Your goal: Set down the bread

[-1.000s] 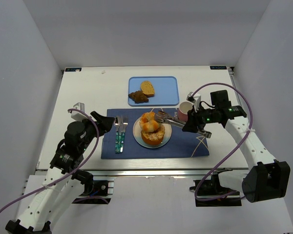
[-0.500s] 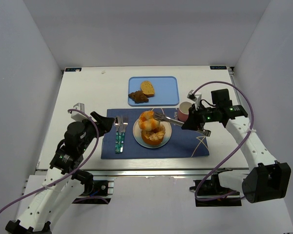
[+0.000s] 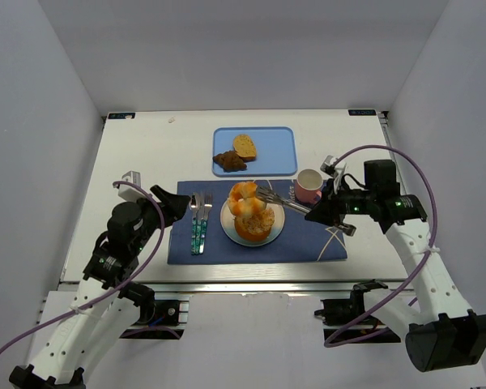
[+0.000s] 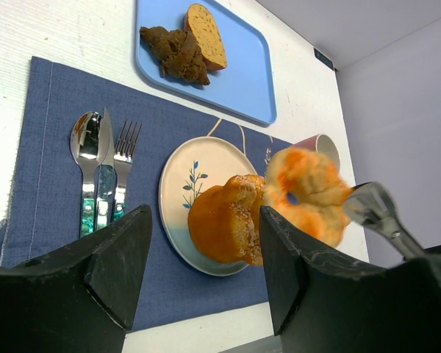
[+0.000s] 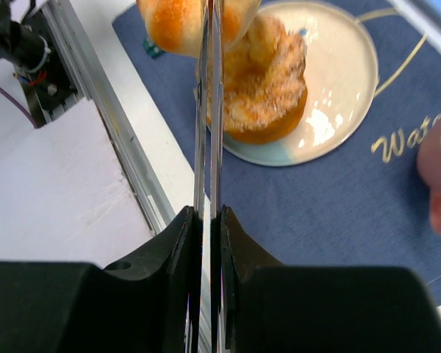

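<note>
The white table (image 3: pixel 146 154) carries a dark blue placemat (image 3: pixel 308 243) at its near middle, and beyond it a light blue tray (image 3: pixel 275 150) holding a bread slice (image 3: pixel 244 146) and a brown pastry (image 3: pixel 229 161) that touch each other.

On the placemat stands a white plate (image 3: pixel 280 227) with a sugared orange bun (image 3: pixel 255 229) on it. The ring-shaped bread (image 3: pixel 245 197) is over the far left part of the plate, in the air above the bun. From above it looks stacked on the bun, while the left wrist view shows it raised to the bun's right and overlapping it. It does not rest on the bun.

The right gripper (image 3: pixel 328 212) has its black fingers pressed together on metal tongs (image 3: pixel 279 199). The right wrist view shows this, with the two blades nearly touching and their tips pinching the ring. The tongs reach left across the plate's far edge.

The left gripper (image 3: pixel 172 203) hangs at the placemat's left edge, its fingers spread with nothing between them.

A pink mug (image 3: pixel 309 185) sits at the placemat's far right, just beside the tongs. The cutlery (image 3: pixel 199 223) lies left of the plate.
</note>
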Available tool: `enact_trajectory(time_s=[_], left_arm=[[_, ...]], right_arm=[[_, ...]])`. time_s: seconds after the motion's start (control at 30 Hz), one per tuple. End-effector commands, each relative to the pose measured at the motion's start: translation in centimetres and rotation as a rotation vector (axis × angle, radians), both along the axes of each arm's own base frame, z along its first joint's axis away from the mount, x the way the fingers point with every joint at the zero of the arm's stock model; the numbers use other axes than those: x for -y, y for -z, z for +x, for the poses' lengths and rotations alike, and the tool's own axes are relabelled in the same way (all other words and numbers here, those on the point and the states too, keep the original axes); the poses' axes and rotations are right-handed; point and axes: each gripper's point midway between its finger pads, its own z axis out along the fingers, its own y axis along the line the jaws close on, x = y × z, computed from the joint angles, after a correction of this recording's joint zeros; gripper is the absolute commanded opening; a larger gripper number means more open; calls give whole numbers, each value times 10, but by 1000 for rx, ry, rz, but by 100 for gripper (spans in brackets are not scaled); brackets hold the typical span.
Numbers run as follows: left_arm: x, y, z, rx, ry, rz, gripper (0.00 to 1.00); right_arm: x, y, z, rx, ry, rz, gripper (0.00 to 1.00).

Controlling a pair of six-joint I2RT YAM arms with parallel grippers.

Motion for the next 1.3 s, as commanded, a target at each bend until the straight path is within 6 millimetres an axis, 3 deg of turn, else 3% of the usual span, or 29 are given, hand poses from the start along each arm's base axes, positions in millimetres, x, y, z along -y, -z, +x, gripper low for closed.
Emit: enact_trajectory(time_s=[0.0, 0.27, 0.4, 0.5, 0.7, 1.27], left_arm=[[3, 4, 3, -4, 10, -4, 70], [4, 1, 5, -2, 10, 2, 70], [3, 4, 4, -4, 10, -1, 70], [4, 5, 5, -5, 10, 0, 70], [5, 4, 5, -3, 14, 1, 70], [0, 5, 1, -1, 1, -2, 70]], right_arm=[[2, 14, -1, -17, -2, -13, 14], [7, 34, 6, -27, 11, -69, 23], [11, 41, 2, -36, 10, -95, 46], [13, 43, 1, -34, 19, -103, 53], [12, 40, -1, -35, 26, -94, 55], [12, 1, 21, 59, 104, -41, 55]])
